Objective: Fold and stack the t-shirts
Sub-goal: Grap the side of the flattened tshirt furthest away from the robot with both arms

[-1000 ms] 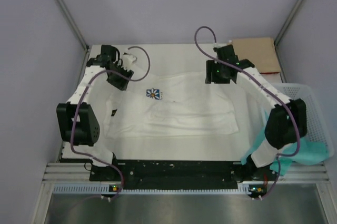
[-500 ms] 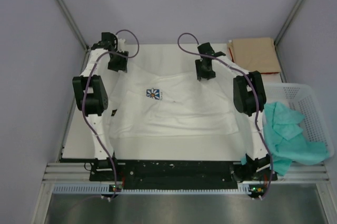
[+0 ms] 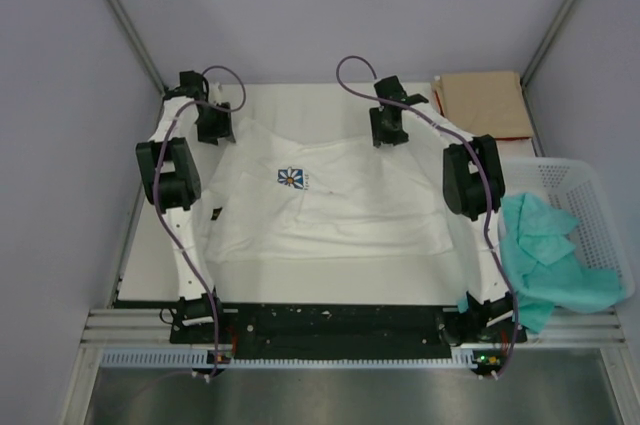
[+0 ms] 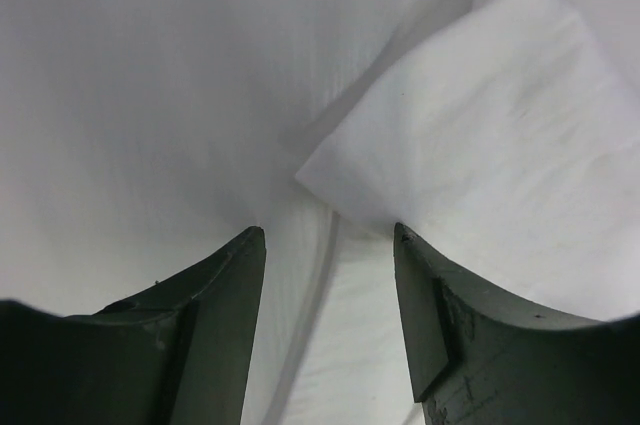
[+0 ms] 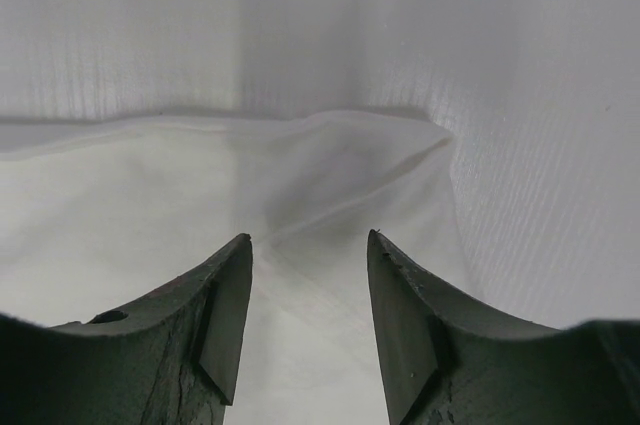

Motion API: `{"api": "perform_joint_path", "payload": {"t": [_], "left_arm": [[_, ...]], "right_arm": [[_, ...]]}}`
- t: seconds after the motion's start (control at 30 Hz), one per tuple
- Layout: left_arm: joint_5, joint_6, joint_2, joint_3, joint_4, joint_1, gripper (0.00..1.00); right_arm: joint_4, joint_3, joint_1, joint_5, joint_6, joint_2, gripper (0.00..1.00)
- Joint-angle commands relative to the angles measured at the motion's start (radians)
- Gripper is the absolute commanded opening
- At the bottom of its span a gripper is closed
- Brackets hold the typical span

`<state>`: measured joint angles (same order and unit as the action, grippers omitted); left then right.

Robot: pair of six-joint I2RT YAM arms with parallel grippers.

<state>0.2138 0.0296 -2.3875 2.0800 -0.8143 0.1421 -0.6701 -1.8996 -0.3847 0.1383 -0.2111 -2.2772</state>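
Note:
The white t-shirt (image 3: 330, 200) with a blue daisy print (image 3: 291, 178) lies spread on the table. My left gripper (image 3: 216, 133) is open over its far left corner; in the left wrist view the jaws (image 4: 328, 237) straddle a fold of white cloth (image 4: 480, 145). My right gripper (image 3: 388, 135) is open over the far right corner; in the right wrist view the jaws (image 5: 308, 241) stand above the cloth's edge (image 5: 330, 160). The tan t-shirt (image 3: 485, 103) lies folded at the far right corner.
A white mesh basket (image 3: 590, 215) stands at the right with a teal cloth (image 3: 545, 255) draped in it and over its near edge. The table's white surface (image 3: 310, 105) shows beyond the shirt. Grey walls close the far side.
Both arms have stretched out toward the far edge. The grippers came down at the shirt's far corners. The shirt's far edge lies much as before.

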Motion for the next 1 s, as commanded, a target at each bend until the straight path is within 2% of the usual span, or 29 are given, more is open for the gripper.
{"api": "perform_joint_path", "payload": {"t": [0.0, 0.17, 0.27, 0.33, 0.47, 0.57, 0.6, 0.67, 0.73, 0.87, 0.97], "left_arm": [[0.048, -0.025, -0.016, 0.043, 0.036, -0.007, 0.58], [0.065, -0.057, -0.035, 0.051, 0.072, -0.007, 0.57], [0.045, -0.074, -0.059, 0.081, 0.078, -0.006, 0.57], [0.050, -0.080, -0.073, 0.107, 0.072, -0.006, 0.56], [0.064, -0.089, -0.068, 0.111, 0.089, -0.004, 0.43], [0.093, -0.074, -0.033, 0.077, 0.119, -0.006, 0.35], [0.093, -0.071, -0.016, 0.059, 0.132, -0.007, 0.29], [0.084, -0.062, 0.016, 0.029, 0.159, -0.007, 0.17], [0.076, -0.051, 0.042, 0.011, 0.178, -0.007, 0.14], [0.091, -0.037, 0.060, 0.002, 0.179, -0.007, 0.00], [0.105, -0.011, 0.079, -0.008, 0.172, -0.009, 0.00]], "right_arm": [[0.014, -0.056, -0.023, 0.018, -0.022, -0.013, 0.50], [0.012, -0.044, -0.025, 0.021, -0.036, -0.056, 0.49], [0.012, -0.046, -0.023, 0.021, -0.040, -0.074, 0.43], [0.012, -0.044, -0.023, 0.023, -0.039, -0.082, 0.36], [0.009, -0.030, -0.025, 0.041, -0.037, -0.071, 0.19], [0.007, -0.026, -0.023, 0.050, -0.028, -0.056, 0.13], [0.006, -0.026, -0.025, 0.058, -0.024, -0.048, 0.12], [0.001, -0.026, -0.025, 0.067, -0.014, -0.035, 0.11], [-0.002, -0.023, -0.023, 0.069, -0.007, -0.016, 0.15], [-0.006, -0.021, -0.023, 0.067, -0.005, 0.002, 0.22], [-0.017, -0.013, -0.026, 0.078, -0.010, 0.022, 0.23]]}}
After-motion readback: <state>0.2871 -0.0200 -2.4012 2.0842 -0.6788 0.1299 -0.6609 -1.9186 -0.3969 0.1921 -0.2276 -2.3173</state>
